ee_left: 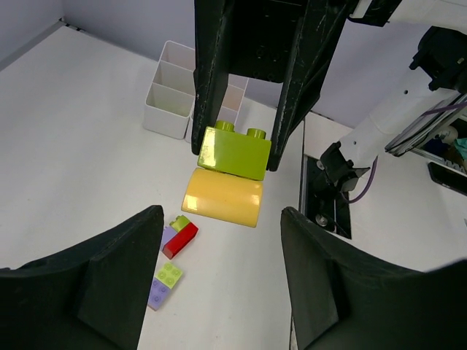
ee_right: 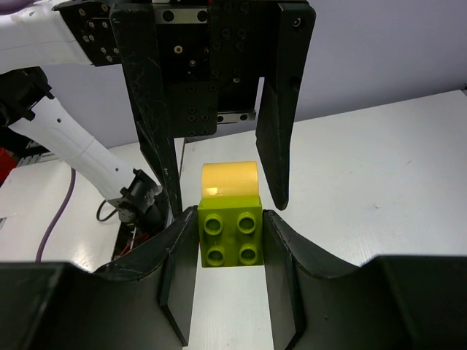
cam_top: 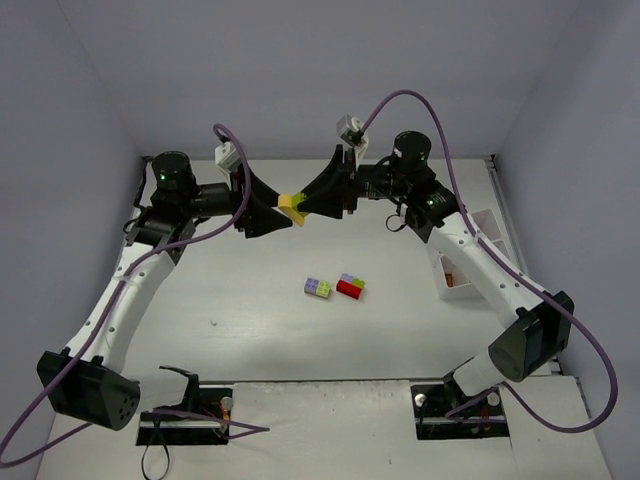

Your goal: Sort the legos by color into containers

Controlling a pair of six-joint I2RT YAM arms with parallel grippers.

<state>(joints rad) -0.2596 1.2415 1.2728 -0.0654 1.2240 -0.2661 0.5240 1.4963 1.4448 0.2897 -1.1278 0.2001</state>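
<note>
My right gripper (ee_right: 230,219) is shut on a lime green lego (ee_right: 230,239) held in mid-air, with a yellow lego (ee_right: 229,180) stuck to its far end. My left gripper (ee_left: 220,219) faces it, open, one finger on each side of the yellow lego (ee_left: 222,198) with a gap at both sides. From above, the two grippers meet at the yellow lego (cam_top: 291,204) over the back of the table. On the table lie a lavender and lime lego pair (cam_top: 318,288) and a red lego cluster (cam_top: 350,287). The white tray of containers (cam_top: 482,224) stands at the right, partly hidden by my right arm.
The tray (ee_left: 171,102) shows in the left wrist view behind the right gripper's fingers. Something small and orange lies in its near compartment (cam_top: 455,278). Both arm bases sit at the table's near edge. Grey walls close the table in at the left, back and right.
</note>
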